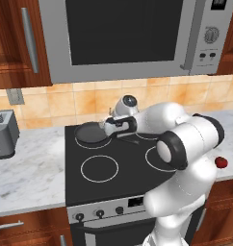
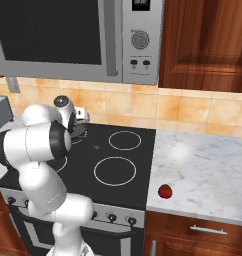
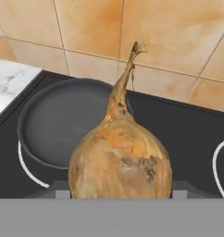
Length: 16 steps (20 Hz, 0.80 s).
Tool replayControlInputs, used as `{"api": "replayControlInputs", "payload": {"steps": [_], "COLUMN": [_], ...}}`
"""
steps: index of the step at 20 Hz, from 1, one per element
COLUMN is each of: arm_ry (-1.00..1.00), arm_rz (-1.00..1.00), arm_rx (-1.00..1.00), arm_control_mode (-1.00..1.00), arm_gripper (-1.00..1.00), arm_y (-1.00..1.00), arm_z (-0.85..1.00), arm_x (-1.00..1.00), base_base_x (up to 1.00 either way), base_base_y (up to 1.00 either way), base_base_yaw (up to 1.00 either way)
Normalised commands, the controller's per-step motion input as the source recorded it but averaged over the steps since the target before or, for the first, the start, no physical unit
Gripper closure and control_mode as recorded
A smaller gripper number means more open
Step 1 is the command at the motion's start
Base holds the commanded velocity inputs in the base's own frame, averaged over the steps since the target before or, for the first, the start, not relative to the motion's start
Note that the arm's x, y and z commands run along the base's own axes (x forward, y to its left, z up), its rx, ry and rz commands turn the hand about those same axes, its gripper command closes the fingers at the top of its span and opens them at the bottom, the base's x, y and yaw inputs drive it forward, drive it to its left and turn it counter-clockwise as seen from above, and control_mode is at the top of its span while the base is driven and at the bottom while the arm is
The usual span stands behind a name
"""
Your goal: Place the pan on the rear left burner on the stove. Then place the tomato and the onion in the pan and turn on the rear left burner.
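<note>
The onion hides the pan's 4 o'clock rim; its own base and the fingertips are cut off.

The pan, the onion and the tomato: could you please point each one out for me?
pan point(image 3: 58, 122), hand view, on its bare inner floor.
onion point(image 3: 121, 162), hand view, middle of its bulb.
tomato point(image 2: 165, 191), right base view, middle of the red ball.

one pan, one onion, one tomato, four ring burners on one stove, one microwave, one toaster

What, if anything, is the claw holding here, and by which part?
The claw holds the onion, gripped across its round lower body, stalk free.
</note>
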Motion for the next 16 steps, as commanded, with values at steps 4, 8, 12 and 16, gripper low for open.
{"api": "replayControlInputs", "payload": {"steps": [4, 8, 12, 16], "arm_ry": [0.0, 0.0, 0.0, 0.01], "arm_rz": [0.0, 0.0, 0.0, 0.0], "arm_rx": [0.0, 0.0, 0.0, 0.0], "arm_control_mode": [-1.0, -1.0, -1.0, -1.0], "arm_gripper": [1.0, 1.0, 1.0, 1.0], "arm_y": [0.48, 0.35, 0.31, 0.31], "arm_z": [-0.13, -0.26, -0.29, -0.24], "arm_x": [0.27, 0.37, 0.35, 0.31], "base_base_x": [0.0, 0.0, 0.0, 0.0], "base_base_y": [0.0, 0.0, 0.0, 0.0], "base_base_yaw": [0.0, 0.0, 0.0, 0.0]}}
